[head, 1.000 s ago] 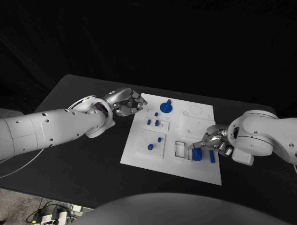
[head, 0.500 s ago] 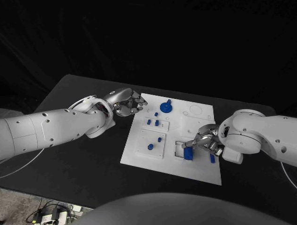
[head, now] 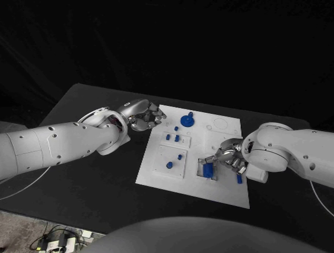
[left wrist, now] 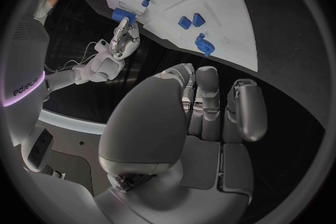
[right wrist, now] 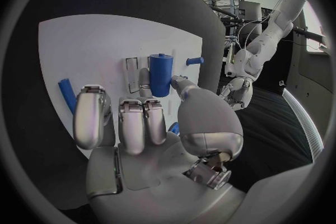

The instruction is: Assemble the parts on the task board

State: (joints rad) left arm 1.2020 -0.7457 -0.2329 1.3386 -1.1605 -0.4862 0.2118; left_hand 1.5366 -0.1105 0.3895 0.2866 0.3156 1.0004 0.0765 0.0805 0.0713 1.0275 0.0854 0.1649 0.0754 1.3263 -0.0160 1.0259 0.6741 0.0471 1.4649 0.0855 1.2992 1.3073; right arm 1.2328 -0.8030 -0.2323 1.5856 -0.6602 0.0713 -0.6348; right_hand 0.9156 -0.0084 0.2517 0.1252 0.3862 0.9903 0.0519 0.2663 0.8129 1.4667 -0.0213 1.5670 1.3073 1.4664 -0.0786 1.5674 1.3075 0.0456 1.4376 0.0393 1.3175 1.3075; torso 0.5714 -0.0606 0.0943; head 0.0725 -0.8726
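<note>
The right robot hand (head: pixel 229 158) holds a small blue plastic cylinder (right wrist: pixel 160 74) over the flat white task board (head: pixel 224 191). The left robot hand (head: pixel 143 115) is loosely curled, holding nothing, at the board's far edge.

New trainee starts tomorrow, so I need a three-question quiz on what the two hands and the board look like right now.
1. True or false: the right hand holds a blue cylinder over the white board.
2. Which hand is beside the board's far corner? A) left B) right
3. Fill in: the left hand has its fingers curled and holds ____.

Key: 1 true; 2 A; 3 nothing.
</note>
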